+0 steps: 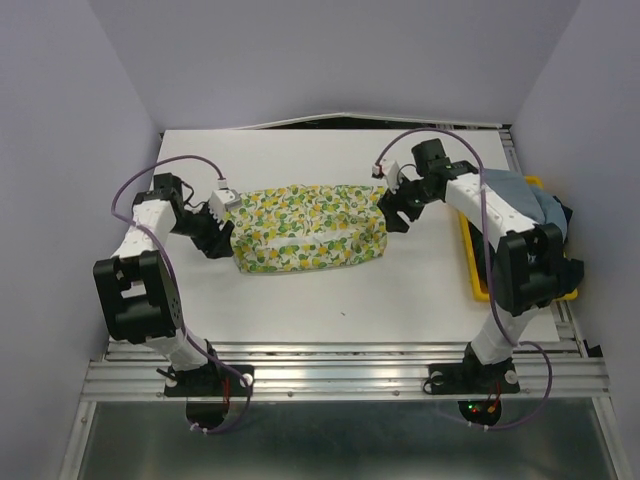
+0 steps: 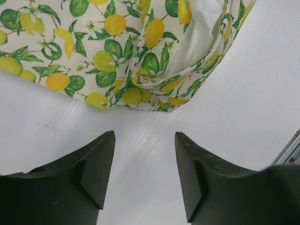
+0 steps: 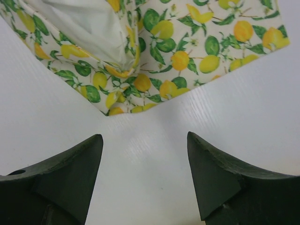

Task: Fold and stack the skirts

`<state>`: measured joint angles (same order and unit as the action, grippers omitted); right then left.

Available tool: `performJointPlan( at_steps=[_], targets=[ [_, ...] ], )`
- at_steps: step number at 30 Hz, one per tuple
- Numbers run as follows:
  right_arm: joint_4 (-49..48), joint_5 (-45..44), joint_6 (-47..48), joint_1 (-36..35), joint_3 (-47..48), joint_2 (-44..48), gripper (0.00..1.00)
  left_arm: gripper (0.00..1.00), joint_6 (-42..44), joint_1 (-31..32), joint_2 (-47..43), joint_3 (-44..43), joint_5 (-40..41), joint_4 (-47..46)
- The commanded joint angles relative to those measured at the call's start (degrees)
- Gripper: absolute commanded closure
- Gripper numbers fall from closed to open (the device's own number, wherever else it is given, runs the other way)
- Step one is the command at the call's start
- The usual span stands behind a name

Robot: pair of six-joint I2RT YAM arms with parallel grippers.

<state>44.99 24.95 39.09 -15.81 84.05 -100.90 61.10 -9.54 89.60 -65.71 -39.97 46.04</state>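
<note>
Two arms rise from the near edge of the table (image 1: 330,295) and lean in toward its middle. On the right, beside that arm's elbow, a yellow tray (image 1: 478,275) holds the blue-grey skirt (image 1: 535,200) and a darker cloth that I take for the plaid skirt (image 1: 562,215). Both are bunched and partly hidden by the arm.

Farther in, the left gripper (image 2: 145,137) has its jaws wide apart with only bare table between them. The right gripper (image 3: 145,136) is likewise spread and empty.

Just beyond both sets of fingertips, and apart from them, lies the lemon skirt (image 1: 305,228). It forms a long band running left to right across the middle of the table, one end in front of each gripper. At each end the wrist views show the layers gaping, with white lining showing inside the fold.

The skirt looks folded lengthwise, so the step in hand is probably the next fold, end over end. To do it well, each gripper should slide low along the table and take every layer at its corner, lining included, not only the top sheet. The two hands should then lift together, keep the band lightly taut so that it does not sag or twist, and lay edge on edge before letting go.
</note>
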Motion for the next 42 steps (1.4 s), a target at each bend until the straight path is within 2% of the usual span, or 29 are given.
performJointPlan(
  at_steps=[1, 9, 19, 22, 31, 35, 38, 41, 42],
  targets=[
    [-6.0, 9.1, 2.3, -0.9, -3.9, -0.3, 0.22, 0.28, 8.7, -2.3, 3.1, 0.1, -8.3, 2.8],
    [-12.3, 13.2, 6.0, -0.9, -6.2, -4.4, 0.2, 0.27, 18.3, -3.6, 3.5, 2.4, -12.2, 3.4],
    [-12.6, 16.8, 9.9, -2.0, -5.4, -6.8, 0.25, 0.27, 15.9, -2.6, 7.7, -0.9, -13.1, -0.2],
    [-12.7, 16.1, 10.8, -2.6, -5.4, -7.0, 0.28, 0.27, 14.8, -1.6, 7.9, -1.1, -13.0, -1.9],
    [-15.5, 13.8, 11.8, -4.4, -4.8, -7.7, 0.3, 0.27, 13.5, 0.4, 8.3, -1.8, -12.1, -4.1],
    [-15.5, 13.9, 11.9, -4.9, -4.1, -8.0, 0.5, 0.28, 13.9, 1.0, 8.5, -2.1, -12.2, -4.0],
    [-14.5, 14.2, 12.3, -4.9, -3.5, -7.9, 0.71, 0.29, 14.7, 1.9, 8.6, -2.8, -12.2, -3.2],
    [-13.8, 14.5, 12.2, -4.9, -3.2, -7.6, 0.85, 0.34, 15.2, 2.9, 9.2, -3.2, -12.2, -2.5],
    [-13.9, 14.5, 12.1, -4.9, -3.4, -7.5, 0.92, 0.37, 15.4, 3.0, 9.3, -3.4, -12.4, -2.3]
  ],
)
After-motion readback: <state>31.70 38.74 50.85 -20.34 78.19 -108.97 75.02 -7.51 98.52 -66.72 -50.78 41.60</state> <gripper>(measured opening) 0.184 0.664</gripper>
